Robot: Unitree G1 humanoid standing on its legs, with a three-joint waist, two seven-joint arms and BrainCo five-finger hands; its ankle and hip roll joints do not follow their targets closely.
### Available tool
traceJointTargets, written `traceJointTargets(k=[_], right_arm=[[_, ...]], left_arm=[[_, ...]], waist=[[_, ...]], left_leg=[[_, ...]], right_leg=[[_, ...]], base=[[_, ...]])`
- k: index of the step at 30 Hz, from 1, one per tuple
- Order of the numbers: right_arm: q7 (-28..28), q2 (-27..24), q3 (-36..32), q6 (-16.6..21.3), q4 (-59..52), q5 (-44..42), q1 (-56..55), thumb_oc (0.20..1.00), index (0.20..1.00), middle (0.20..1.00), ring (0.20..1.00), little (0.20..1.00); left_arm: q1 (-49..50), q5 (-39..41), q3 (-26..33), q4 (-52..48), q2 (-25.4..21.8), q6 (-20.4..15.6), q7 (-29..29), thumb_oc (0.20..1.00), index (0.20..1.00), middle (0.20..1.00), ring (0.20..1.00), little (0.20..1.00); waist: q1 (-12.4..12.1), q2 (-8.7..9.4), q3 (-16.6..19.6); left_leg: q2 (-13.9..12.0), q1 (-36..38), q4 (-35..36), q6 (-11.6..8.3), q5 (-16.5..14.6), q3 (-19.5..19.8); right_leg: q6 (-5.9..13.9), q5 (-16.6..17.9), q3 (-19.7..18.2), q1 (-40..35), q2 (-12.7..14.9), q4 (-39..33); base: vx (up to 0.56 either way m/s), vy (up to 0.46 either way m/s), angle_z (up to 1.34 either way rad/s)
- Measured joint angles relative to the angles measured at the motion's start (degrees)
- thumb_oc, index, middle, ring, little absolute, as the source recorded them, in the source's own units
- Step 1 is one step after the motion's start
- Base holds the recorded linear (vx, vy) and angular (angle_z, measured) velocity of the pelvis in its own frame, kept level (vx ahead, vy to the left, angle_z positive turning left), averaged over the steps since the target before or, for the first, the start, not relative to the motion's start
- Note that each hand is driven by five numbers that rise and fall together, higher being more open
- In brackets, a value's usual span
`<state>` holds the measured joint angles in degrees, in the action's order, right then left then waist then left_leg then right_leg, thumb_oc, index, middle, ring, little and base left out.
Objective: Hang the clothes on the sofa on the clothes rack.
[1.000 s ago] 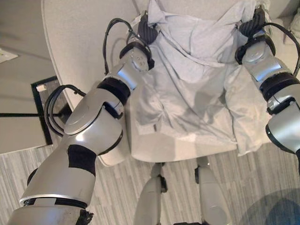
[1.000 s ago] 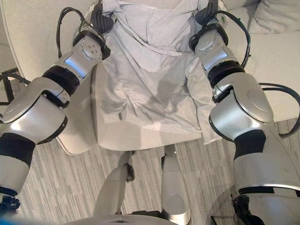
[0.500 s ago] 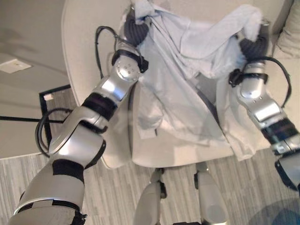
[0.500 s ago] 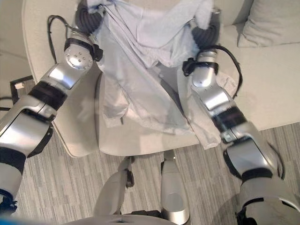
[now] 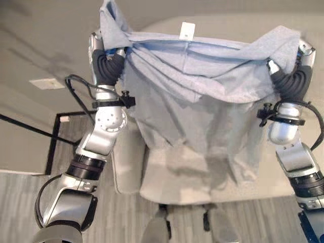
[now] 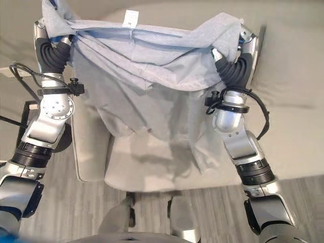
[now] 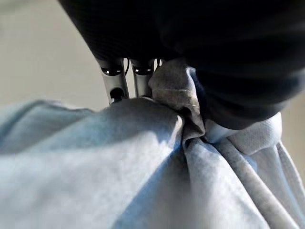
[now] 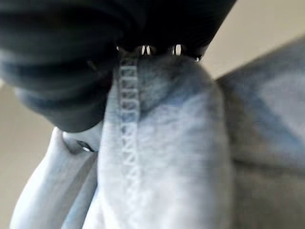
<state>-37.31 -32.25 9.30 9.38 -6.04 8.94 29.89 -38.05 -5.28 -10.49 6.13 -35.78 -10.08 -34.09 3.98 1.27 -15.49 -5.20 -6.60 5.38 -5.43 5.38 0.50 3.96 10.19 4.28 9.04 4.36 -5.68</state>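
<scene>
The pale blue garment (image 5: 202, 96) hangs spread wide above the cream sofa (image 5: 172, 177), its top edge bunched at both upper corners. A white label (image 5: 187, 30) sticks up at its collar.

Grey plank floor (image 5: 20, 202); black-framed stand (image 5: 53, 147) at left.

Hanging shirt (image 5: 202, 96) screening sofa seat (image 5: 172, 177)
</scene>
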Motion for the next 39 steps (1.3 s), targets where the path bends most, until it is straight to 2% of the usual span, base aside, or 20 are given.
traceJointTargets(k=[4, 8, 9, 12, 14, 15, 16, 19, 22, 23, 27, 28, 29, 31, 32, 35, 36, 37, 38, 39], right_arm=[[2.11, 0.32, 0.00, -0.55, -1.64, 0.25, -0.20, 0.200, 0.200, 0.200, 0.200, 0.200], [4.71, 0.72, 0.23, -1.14, -1.92, 2.43, 0.11, 0.200, 0.200, 0.200, 0.200, 0.200], [5.61, 0.69, 0.37, -1.52, -1.67, 2.43, 0.35, 0.200, 0.200, 0.200, 0.200, 0.200], [6.67, 0.70, 0.75, -1.72, 0.34, 2.44, 0.29, 0.200, 0.200, 0.200, 0.200, 0.200], [7.37, 0.58, 0.84, -1.60, 0.38, 2.42, 0.66, 0.200, 0.200, 0.200, 0.200, 0.200], [7.88, 0.58, 0.83, -1.63, 0.38, 2.40, 0.90, 0.200, 0.200, 0.200, 0.200, 0.200], [8.43, 0.54, 0.93, -1.62, 0.45, 2.43, 1.80, 0.200, 0.200, 0.200, 0.200, 0.200], [8.54, 0.55, 2.39, -1.55, 2.10, 2.42, 2.79, 0.200, 0.200, 0.200, 0.200, 0.200], [9.40, 0.57, 3.26, -1.56, 2.19, 2.42, 2.78, 0.200, 0.200, 0.200, 0.200, 0.200], [10.13, 0.57, 3.90, -1.62, 2.46, 2.41, 2.75, 0.200, 0.200, 0.200, 0.200, 0.200], [10.28, 0.17, 4.10, -1.62, 2.94, 2.42, 2.50, 0.200, 0.200, 0.200, 0.200, 0.200], [10.29, -0.75, 4.16, -1.66, 3.29, 2.42, 2.50, 0.200, 0.200, 0.200, 0.200, 0.200], [10.30, -1.11, 4.24, -1.66, 3.46, 2.42, 2.49, 0.200, 0.200, 0.200, 0.200, 0.200], [10.36, -1.42, 4.74, -1.59, 3.59, 2.43, 2.47, 0.200, 0.200, 0.200, 0.200, 0.200], [10.37, -1.56, 4.76, -1.54, 3.58, 2.44, 2.48, 0.200, 0.200, 0.200, 0.200, 0.200], [10.36, -1.59, 4.76, -1.27, 3.56, 2.43, 2.41, 0.200, 0.200, 0.200, 0.200, 0.200], [10.31, -1.58, 4.51, -1.27, 3.66, 2.42, 2.03, 0.200, 0.200, 0.200, 0.200, 0.200], [10.27, -1.52, 4.32, -1.17, 3.72, 2.44, 1.29, 0.200, 0.200, 0.200, 0.200, 0.200], [10.27, -1.04, 4.33, -1.29, 3.55, 2.43, 0.88, 0.200, 0.200, 0.200, 0.200, 0.200], [10.29, -0.71, 4.34, -1.42, 3.39, 2.46, 0.79, 0.200, 0.200, 0.200, 0.200, 0.200]], left_arm=[[2.16, -0.34, 0.79, -0.48, -0.24, 0.19, 0.03, 0.200, 0.200, 0.200, 0.200, 0.200], [3.97, -0.72, 2.79, -1.06, -0.74, 0.07, 0.62, 0.200, 0.200, 0.200, 0.200, 0.200], [4.25, -0.93, 3.04, -1.22, -0.73, 0.10, 0.80, 0.200, 0.200, 0.200, 0.200, 0.200], [5.57, -1.98, 3.09, -1.37, -1.08, 0.09, 0.92, 0.200, 0.200, 0.200, 0.200, 0.200], [6.26, -2.08, 3.21, -1.51, -1.49, 0.02, 1.26, 0.200, 0.200, 0.200, 0.200, 0.200], [6.32, -2.07, 3.47, -1.52, -1.48, 0.07, 1.43, 0.200, 0.200, 0.200, 0.200, 0.200], [6.88, -2.07, 4.57, -1.55, -1.38, 0.07, 1.81, 0.200, 0.200, 0.200, 0.200, 0.200], [10.57, -2.08, 6.09, -3.27, -1.03, -0.08, 2.05, 0.200, 0.200, 0.200, 0.200, 0.200], [13.70, -2.10, 7.91, -5.29, -0.71, -0.66, 2.06, 0.200, 0.200, 0.200, 0.200, 0.200], [14.98, -2.09, 8.10, -5.54, -0.05, -0.75, 2.05, 0.200, 0.200, 0.200, 0.200, 0.200], [15.63, -2.03, 8.09, -5.38, 2.30, -0.65, 2.05, 0.200, 0.200, 0.200, 0.200, 0.200], [15.63, -2.02, 8.03, -5.39, 3.36, -0.66, 2.05, 0.200, 0.200, 0.200, 0.200, 0.200], [15.68, -2.02, 7.89, -5.37, 3.41, -0.66, 2.05, 0.200, 0.200, 0.200, 0.200, 0.200], [15.72, -2.03, 8.28, -5.40, 2.96, -0.99, 2.05, 0.200, 0.200, 0.200, 0.200, 0.200], [15.71, -2.03, 8.47, -5.42, 2.90, -1.03, 2.05, 0.200, 0.200, 0.200, 0.200, 0.200], [15.78, -2.02, 8.62, -5.41, 2.90, -1.16, 2.04, 0.200, 0.200, 0.200, 0.200, 0.200], [15.58, -2.03, 8.44, -5.06, 2.94, -1.26, 2.02, 0.200, 0.200, 0.200, 0.200, 0.200], [15.22, -2.04, 8.41, -4.36, 2.91, -1.88, 1.98, 0.200, 0.200, 0.200, 0.200, 0.200], [15.11, -2.04, 8.56, -3.94, 2.64, -2.09, 1.95, 0.200, 0.200, 0.200, 0.200, 0.200], [15.10, -2.03, 8.57, -3.77, 2.53, -2.10, 1.94, 0.200, 0.200, 0.200, 0.200, 0.200]], waist=[[-1.70, 0.56, 1.60], [-3.51, 0.76, 4.53], [-4.01, 0.43, 4.48], [-4.54, 0.65, 5.10], [-5.97, 1.16, 5.70], [-6.25, 1.24, 5.95], [-8.09, 1.84, 6.37], [-9.92, 1.68, 7.32], [-12.43, 1.61, 7.38], [-12.44, 1.33, 7.85], [-12.77, -0.10, 8.15], [-12.79, -0.87, 8.05], [-12.74, -1.33, 8.04], [-12.53, -1.75, 8.03], [-12.33, -1.80, 8.04], [-12.02, -1.57, 7.91], [-11.33, -0.81, 7.29], [-10.80, 1.08, 6.24], [-10.57, 1.60, 6.01], [-10.21, 2.73, 5.35]], left_leg=[[1.94, 2.60, 0.15, 1.09, -0.84, 0.45], [4.97, 4.20, -0.01, 3.17, -1.33, 0.67], [5.12, 4.63, -0.01, 4.11, -1.11, 1.01], [4.90, 6.68, -0.02, 4.77, -1.39, 1.99], [4.82, 6.94, -0.03, 5.29, -1.20, 3.32], [4.50, 6.88, -0.04, 5.23, -0.74, 4.83], [4.69, 6.36, -0.06, 4.52, 0.29, 6.58], [4.92, 5.74, -0.04, 3.43, 0.49, 9.26], [4.44, 5.30, -0.04, 2.68, 0.64, 10.28], [4.63, 4.66, -0.09, 2.41, 1.11, 12.84], [5.78, 1.29, -2.47, 2.20, 2.01, 16.26], [6.11, 0.20, -3.35, 1.43, 1.35, 16.92], [6.06, -0.51, -3.56, 1.57, 1.00, 16.44], [3.89, -1.33, -3.63, 1.75, 0.58, 9.77], [3.81, -1.23, -3.58, 1.75, 0.59, 8.04], [3.48, -1.88, -3.75, 1.75, 0.58, 6.80], [3.03, -2.20, -4.46, 1.49, 0.40, 4.75], [3.13, -3.80, -7.67, -0.17, -0.81, 4.04], [2.53, -5.47, -11.12, 0.20, -1.03, 3.35], [1.05, -6.69, -13.97, -0.80, -1.80, 4.36]], right_leg=[[0.73, -0.38, 0.56, -2.96, 1.63, 0.03], [2.50, -0.49, 0.86, -4.60, 4.25, 0.77], [2.49, -0.49, 0.82, -4.20, 4.37, 3.07], [2.86, -0.95, 1.01, -4.50, 4.70, 6.98], [3.79, -5.81, 1.43, -5.50, 3.51, 9.98], [3.73, -8.91, 1.59, -6.47, 1.62, 11.23], [0.73, -11.72, 0.95, -9.33, -1.14, 8.34], [0.01, -8.46, 0.82, -13.55, -2.52, 0.45], [-0.37, -8.10, 1.19, -14.00, -3.27, -0.06], [-0.47, -8.33, 3.04, -14.45, -3.49, -0.02], [-0.64, -8.59, 6.56, -14.40, -3.40, -0.01], [-0.74, -8.64, 8.01, -14.40, -3.14, -0.02], [-0.80, -8.61, 8.69, -14.44, -3.10, -0.01], [-1.00, -8.44, 9.54, -14.66, -2.46, 0.02], [-0.87, -8.56, 9.54, -14.69, -2.67, 0.01], [-0.88, -8.44, 9.23, -14.30, -1.69, 0.02], [-0.81, -7.74, 9.39, -14.08, -0.60, 0.05], [-0.81, -7.37, 9.77, -14.27, 0.47, 0.06], [-0.81, -7.52, 10.04, -14.30, 1.14, 0.04], [-0.95, -7.72, 9.70, -14.25, 1.89, 0.03]], base=[[-0.05, 0.331, 0.09], [-0.12, 0.238, 0.12], [-0.06, 0.111, 0.15], [-0.05, 0.081, 0.19], [-0.04, 0.018, 0.29], [-0.05, -0.062, 0.71], [-0.03, -0.059, 0.73], [-0.01, -0.048, 0.55], [0.01, -0.016, 0.31], [-0.02, -0.007, 0.61], [-0.04, 0.052, 0.66], [0.00, 0.111, 0.68], [-0.01, 0.118, 0.52], [-0.01, 0.169, 0.27], [-0.02, 0.196, 0.07], [-0.01, 0.201, -0.03], [0.06, 0.274, 0.05], [0.10, 0.424, 0.11], [0.06, 0.238, 0.06], [0.08, 0.309, -0.01]])
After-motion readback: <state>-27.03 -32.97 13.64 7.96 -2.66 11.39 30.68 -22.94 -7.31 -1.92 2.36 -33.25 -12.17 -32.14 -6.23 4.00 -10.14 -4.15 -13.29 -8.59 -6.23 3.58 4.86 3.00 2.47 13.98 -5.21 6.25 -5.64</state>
